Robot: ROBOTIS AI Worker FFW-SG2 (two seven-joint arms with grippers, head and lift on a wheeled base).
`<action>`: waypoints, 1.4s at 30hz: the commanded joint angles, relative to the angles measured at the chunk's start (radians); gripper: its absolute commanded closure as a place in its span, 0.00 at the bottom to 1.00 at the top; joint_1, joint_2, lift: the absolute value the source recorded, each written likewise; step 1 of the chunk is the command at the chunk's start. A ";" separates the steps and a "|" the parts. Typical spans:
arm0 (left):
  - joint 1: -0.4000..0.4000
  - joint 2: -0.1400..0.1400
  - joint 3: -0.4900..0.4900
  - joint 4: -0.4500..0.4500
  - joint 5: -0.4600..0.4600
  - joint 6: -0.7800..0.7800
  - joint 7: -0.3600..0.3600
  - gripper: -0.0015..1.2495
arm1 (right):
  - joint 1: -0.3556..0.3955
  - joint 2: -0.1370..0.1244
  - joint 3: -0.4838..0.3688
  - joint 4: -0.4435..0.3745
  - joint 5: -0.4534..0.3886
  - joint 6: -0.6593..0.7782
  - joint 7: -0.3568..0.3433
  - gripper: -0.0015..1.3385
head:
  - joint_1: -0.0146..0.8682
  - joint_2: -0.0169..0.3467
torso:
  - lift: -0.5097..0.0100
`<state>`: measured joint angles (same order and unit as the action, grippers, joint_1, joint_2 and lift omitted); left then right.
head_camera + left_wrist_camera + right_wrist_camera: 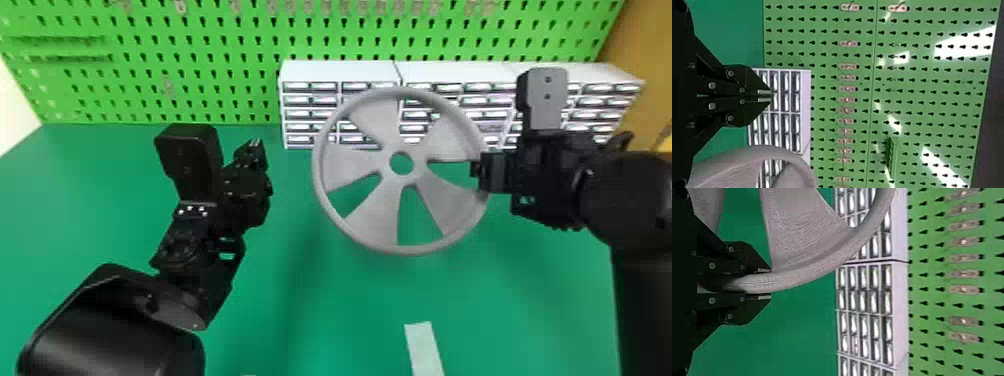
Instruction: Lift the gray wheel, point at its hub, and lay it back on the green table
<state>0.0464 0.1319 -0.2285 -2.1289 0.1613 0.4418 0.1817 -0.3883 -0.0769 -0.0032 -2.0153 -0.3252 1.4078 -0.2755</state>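
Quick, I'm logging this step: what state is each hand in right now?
Left hand: closed, holding nothing.
Right hand: closed on the gray wheel, gripping it by its rim.

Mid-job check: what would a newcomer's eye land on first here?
The large gray spoked wheel, held by its rim in the right arm's black two-fingered pincer above the green table. Next, the bright green perforated board at the back, with white drawer cabinets before it.

- Left arm (110, 340): black, rounded glossy shell; boxy black wrist block (192, 152).
- Right arm (632, 205): black, rounded housing; gray wrist block (547, 102), two dark holes.
- Left pincer (254, 150), right pincer (477, 172): black, angular; small round screws, pale tip strips.
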 commanded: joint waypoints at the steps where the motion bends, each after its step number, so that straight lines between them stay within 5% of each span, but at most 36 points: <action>1: -0.003 0.002 -0.003 0.001 0.000 0.000 -0.001 0.98 | -0.017 0.003 0.006 0.009 -0.005 0.066 -0.014 0.91 | 0.80 0.18 | 0.80; 17: -0.011 0.006 -0.011 0.007 0.000 0.000 -0.001 0.98 | -0.053 0.002 0.015 0.069 -0.023 0.126 -0.021 0.91 | 0.80 0.18 | 0.80; 42: -0.014 0.006 -0.014 0.017 0.000 0.000 -0.001 0.98 | -0.098 0.003 0.035 0.336 -0.031 0.059 -0.021 0.91 | 0.80 0.18 | 0.80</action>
<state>0.0322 0.1381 -0.2424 -2.1125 0.1611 0.4418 0.1810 -0.4799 -0.0736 0.0319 -1.7264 -0.3469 1.4873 -0.2961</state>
